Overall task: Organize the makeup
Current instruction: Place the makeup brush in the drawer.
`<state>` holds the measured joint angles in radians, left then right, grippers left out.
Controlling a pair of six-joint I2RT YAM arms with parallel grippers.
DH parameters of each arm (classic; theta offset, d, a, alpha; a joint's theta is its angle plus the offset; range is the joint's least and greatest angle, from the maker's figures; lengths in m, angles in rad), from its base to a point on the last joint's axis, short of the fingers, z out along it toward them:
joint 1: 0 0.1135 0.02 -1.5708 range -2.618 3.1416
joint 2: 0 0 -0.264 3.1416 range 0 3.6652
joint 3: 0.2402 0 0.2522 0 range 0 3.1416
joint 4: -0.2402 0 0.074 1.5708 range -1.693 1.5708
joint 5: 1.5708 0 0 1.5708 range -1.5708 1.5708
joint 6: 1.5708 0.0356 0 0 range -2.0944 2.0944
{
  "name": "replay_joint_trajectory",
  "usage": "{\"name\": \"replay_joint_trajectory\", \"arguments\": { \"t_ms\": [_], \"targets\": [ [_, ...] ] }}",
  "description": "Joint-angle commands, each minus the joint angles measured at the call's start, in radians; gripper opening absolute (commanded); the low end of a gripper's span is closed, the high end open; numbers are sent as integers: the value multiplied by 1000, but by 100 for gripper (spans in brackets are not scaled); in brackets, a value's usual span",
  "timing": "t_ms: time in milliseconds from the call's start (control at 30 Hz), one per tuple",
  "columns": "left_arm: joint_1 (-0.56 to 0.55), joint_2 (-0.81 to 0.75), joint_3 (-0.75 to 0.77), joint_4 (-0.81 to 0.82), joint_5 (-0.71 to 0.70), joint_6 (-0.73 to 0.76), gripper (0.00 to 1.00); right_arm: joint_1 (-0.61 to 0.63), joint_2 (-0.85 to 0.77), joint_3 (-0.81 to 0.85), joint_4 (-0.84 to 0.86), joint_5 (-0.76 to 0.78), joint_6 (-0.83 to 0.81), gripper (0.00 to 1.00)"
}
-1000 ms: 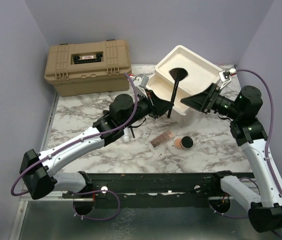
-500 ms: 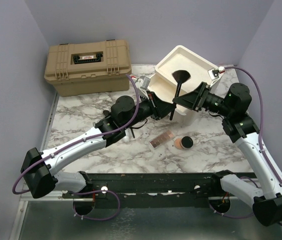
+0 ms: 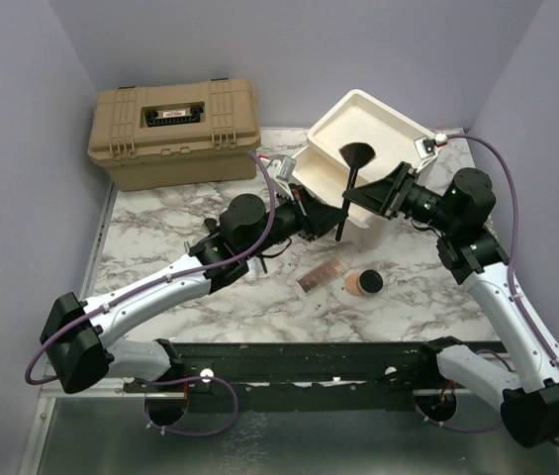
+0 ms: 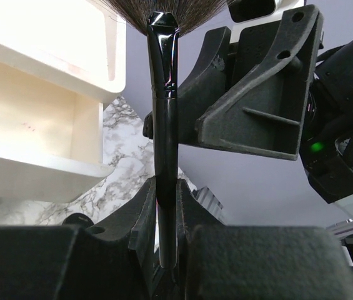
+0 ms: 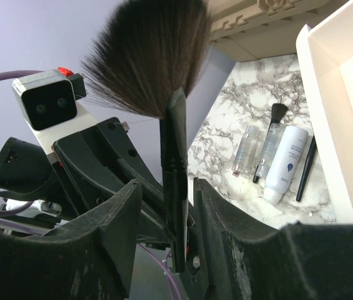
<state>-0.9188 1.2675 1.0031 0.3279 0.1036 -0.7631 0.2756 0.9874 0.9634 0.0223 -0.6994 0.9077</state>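
A black-handled fan brush [image 3: 348, 188] stands upright in the air beside the cream drawer unit [image 3: 363, 124]. My left gripper [image 3: 330, 220] is shut on the lower handle [image 4: 165, 125], the fingers [image 4: 144, 206] pressed on both sides. My right gripper [image 5: 167, 186] straddles the same handle [image 5: 175, 169] higher up, open, with a gap showing on each side. A pink palette [image 3: 321, 276] and a round compact [image 3: 363, 283] lie on the marble. A whitish bottle [image 5: 285, 164], slim tubes [image 5: 246, 150] and a small brush [image 5: 276, 119] lie near the drawer unit.
A tan toolbox [image 3: 173, 134] sits shut at the back left. The drawer unit's open top tray [image 4: 39, 37] is right behind the brush head. Purple walls close in the back and both sides.
The right gripper has moved left up to the brush and narrowed its jaws around the handle. The left gripper keeps its hold; the brush has shifted slightly.
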Motion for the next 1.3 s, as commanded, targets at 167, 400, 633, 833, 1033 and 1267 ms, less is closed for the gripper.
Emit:
{"name": "replay_joint_trajectory", "arguments": {
  "t_ms": [167, 400, 633, 833, 1033, 1267],
  "targets": [
    [-5, 23, 21, 56, 4, -18, 0, 7, -11, -19, 46, 8, 6, 50],
    [-5, 46, 37, 67, 14, -31, 0, 19, -39, -134, 198, 85, 138, 43],
    [-6, 47, 20, 94, 6, -41, 0, 19, -46, -128, 138, 75, 89, 31],
    [-4, 35, 0, 102, 2, -33, 6, 19, -33, -122, 134, 81, 89, 19],
    [-3, 7, -7, 61, -55, -8, 36, 24, -9, -95, 121, 103, 99, 1],
    [-2, -37, 47, -143, -169, 79, 70, 25, 35, -14, 5, 158, -6, 1]
  ]
}}
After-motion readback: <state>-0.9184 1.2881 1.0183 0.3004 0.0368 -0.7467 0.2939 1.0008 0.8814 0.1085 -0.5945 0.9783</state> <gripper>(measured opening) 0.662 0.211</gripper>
